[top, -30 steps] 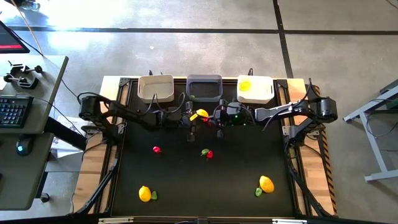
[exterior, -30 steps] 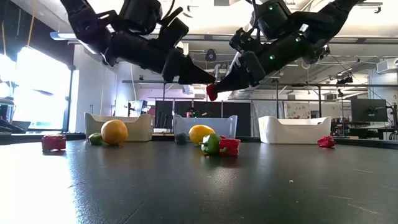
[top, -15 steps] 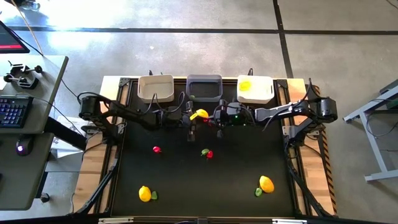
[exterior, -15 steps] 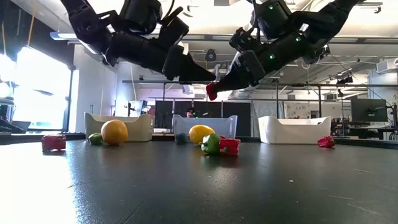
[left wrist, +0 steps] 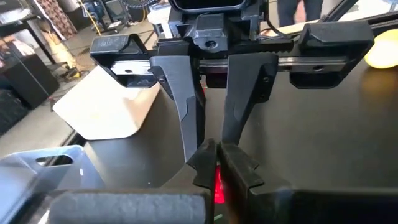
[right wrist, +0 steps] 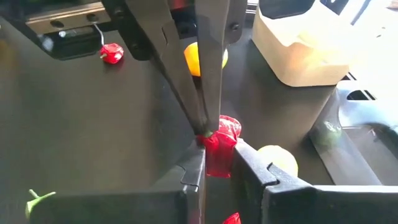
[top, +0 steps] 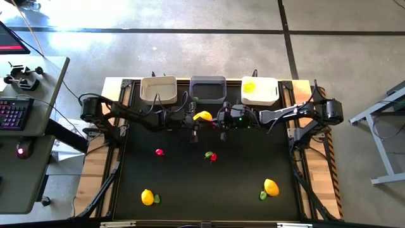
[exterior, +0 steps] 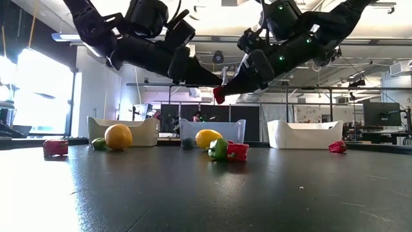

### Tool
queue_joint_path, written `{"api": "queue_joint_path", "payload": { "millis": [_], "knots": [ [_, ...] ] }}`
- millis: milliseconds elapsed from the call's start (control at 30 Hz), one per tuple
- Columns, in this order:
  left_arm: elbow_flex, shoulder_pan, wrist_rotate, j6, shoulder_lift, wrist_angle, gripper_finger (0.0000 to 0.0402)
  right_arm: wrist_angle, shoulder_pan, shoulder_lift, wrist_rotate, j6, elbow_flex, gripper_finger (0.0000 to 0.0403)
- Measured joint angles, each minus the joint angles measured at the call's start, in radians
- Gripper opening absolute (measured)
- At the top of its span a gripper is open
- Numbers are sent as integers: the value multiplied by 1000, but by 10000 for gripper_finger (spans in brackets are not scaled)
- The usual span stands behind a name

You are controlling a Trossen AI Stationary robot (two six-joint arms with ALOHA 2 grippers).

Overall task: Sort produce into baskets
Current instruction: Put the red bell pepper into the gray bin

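We find both end effectors raised above the surface [top: 190, 190], meeting tip to tip in front of the dark grey basket [top: 207, 89]. The right end effector [right wrist: 216, 163] is closed on a small red piece [right wrist: 217, 152], held in the air. The left end effector [left wrist: 216, 163] is pinched shut on the same red piece's stem end, seen in the right wrist view. We note a yellow piece [top: 203, 116] on the surface near the two end effectors. The cream-white basket [top: 158, 90] stands on the grey one's left, the white basket [top: 259, 92] on its right, holding a yellow piece [top: 249, 87]. Remaining red, green and yellow produce lies scattered nearer the front edge.
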Motion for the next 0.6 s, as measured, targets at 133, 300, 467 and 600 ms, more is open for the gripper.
{"api": "queue_joint_path", "payload": {
  "millis": [133,300,467,600],
  "knots": [
    [0,10,1,-7,-7,-20,1,-1,0,1,1,0,0,68],
    [-2,13,-1,-7,-18,-45,0,2,1,1,9,1,0,129],
    [-2,14,-15,2,-25,-53,0,3,8,1,50,6,0,192],
    [-2,13,-53,26,-26,-71,0,1,16,1,61,5,0,220]
  ]
}}
